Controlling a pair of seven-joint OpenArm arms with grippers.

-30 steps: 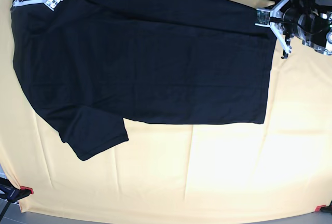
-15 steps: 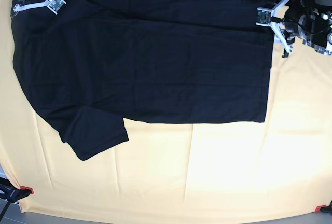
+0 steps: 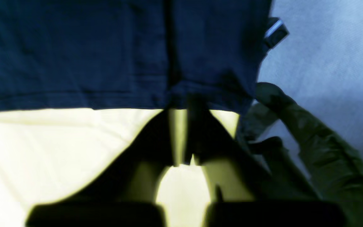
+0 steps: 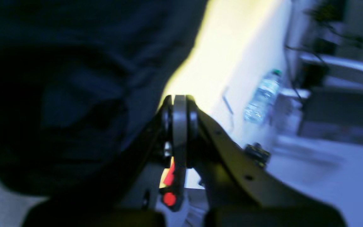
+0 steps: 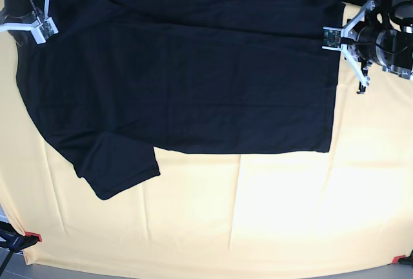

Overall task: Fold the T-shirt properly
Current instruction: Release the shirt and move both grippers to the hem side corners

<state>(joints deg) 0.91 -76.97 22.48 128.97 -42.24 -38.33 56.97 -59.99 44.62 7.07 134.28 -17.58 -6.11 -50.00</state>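
Now both grippers are seen above the far edge of the T-shirt (image 5: 181, 66), a little way from where they stood half a second ago. The left gripper (image 5: 340, 39), on the right of the base view, has been moved level, in beside the hem corner; in its wrist view the jaws are closed together above the hem's edge, and no cloth is pinched between them. The right gripper (image 5: 40, 26), on the left of the base view, has been shifted outward and slightly up at the shoulder end. Its jaws are shut too, seen pressed together in the right wrist view, with black fabric below them; whether cloth is caught there cannot be told.

The shirt itself is laid out sideways over the yellow tablecloth (image 5: 258, 214), hem to the right, one sleeve (image 5: 119, 169) splayed toward the near left, and it has not been disturbed. The far edge is not held at the hem end, where the left gripper is well above the shirt; whether it is held at the shoulder end cannot be told. No fold has yet been made.
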